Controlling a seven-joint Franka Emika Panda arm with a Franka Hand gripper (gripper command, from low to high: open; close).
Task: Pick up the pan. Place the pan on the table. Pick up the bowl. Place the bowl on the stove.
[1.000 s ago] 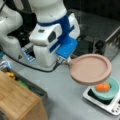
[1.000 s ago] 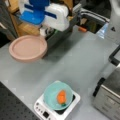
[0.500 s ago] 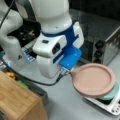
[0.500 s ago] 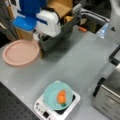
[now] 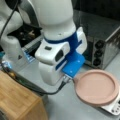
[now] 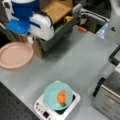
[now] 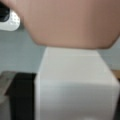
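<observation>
Grey flat desk (image 6: 75, 62) carries work. Pincer (image 5: 71, 78) clenched on handle of shallow round dusty-pink pan (image 6: 15, 55), held at desk's left edge. Round light-teal bowl (image 6: 58, 96) already sits on small white stove (image 6: 72, 105). Advice: keep pan level, lower slowly until flat.

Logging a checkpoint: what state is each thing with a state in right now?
pan: empty, level, gripped at its handle, apparently raised off the table.
gripper: shut on the pan's handle.
bowl: upright on the stove, holding an orange item.
stove: occupied by the bowl; knob settings unreadable.
</observation>
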